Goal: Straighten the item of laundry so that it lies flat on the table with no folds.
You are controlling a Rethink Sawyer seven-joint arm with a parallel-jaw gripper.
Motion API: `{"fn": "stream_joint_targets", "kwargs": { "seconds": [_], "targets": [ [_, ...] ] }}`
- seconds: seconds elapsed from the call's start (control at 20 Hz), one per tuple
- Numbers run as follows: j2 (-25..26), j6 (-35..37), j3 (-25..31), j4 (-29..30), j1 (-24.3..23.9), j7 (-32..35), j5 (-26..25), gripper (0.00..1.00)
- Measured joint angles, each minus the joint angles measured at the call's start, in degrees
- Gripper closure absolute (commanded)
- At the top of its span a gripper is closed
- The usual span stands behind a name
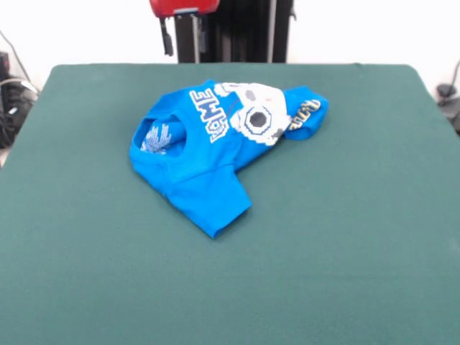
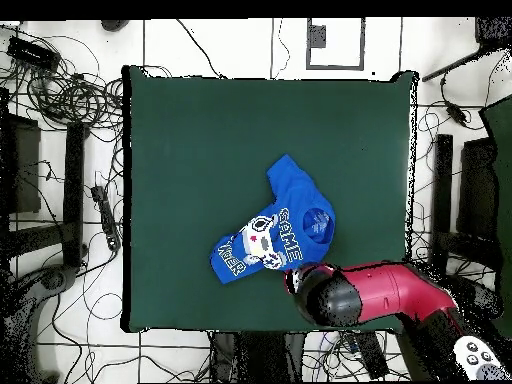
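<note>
1. One garment lies on the table (image 1: 374, 237): the T-shirt (image 1: 208, 154), bright blue, crumpled in the far half of the green cloth, a little left of the middle in the front view.

2. At its left end in that view, an opening (image 1: 162, 136) gapes, and white print shows on the fabric inside it.

3. Just right of that, white block letters (image 1: 210, 115) run at a slant across the top layer.

4. Below the letters a plain blue flap (image 1: 215, 201) reaches toward the near edge and ends in a corner, lying flat on the felt.

5. Further right sits the white pixel-style print (image 1: 260, 115), bunched and partly folded over.

6. At the shirt's right end a small blue lobe (image 1: 307, 111) curls back on itself, with yellowish-white marks on it.

7. In the overhead view the T-shirt (image 2: 285, 225) lies in the lower middle of the table (image 2: 180, 130), its pointed flap aimed toward the top of the picture.

8. In that view the red and black arm (image 2: 390, 293) comes in from the lower right, its dark rounded end just beside the shirt's lower right edge; whether it touches the fabric I cannot tell.

9. The gripper (image 1: 167, 36) shows only as dark parts hanging below a red housing at the top edge of the front view, above the table's far side; I cannot tell how its jaws stand.
</note>
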Motion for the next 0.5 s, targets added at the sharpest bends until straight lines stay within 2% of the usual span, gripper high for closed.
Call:
{"fn": "stream_joint_targets", "kwargs": {
  "seconds": [0.5],
  "targets": [
    [5.15, -10.83, -8.93, 0.34, 5.41, 0.0, -0.38, 0.0]
  ]
}}
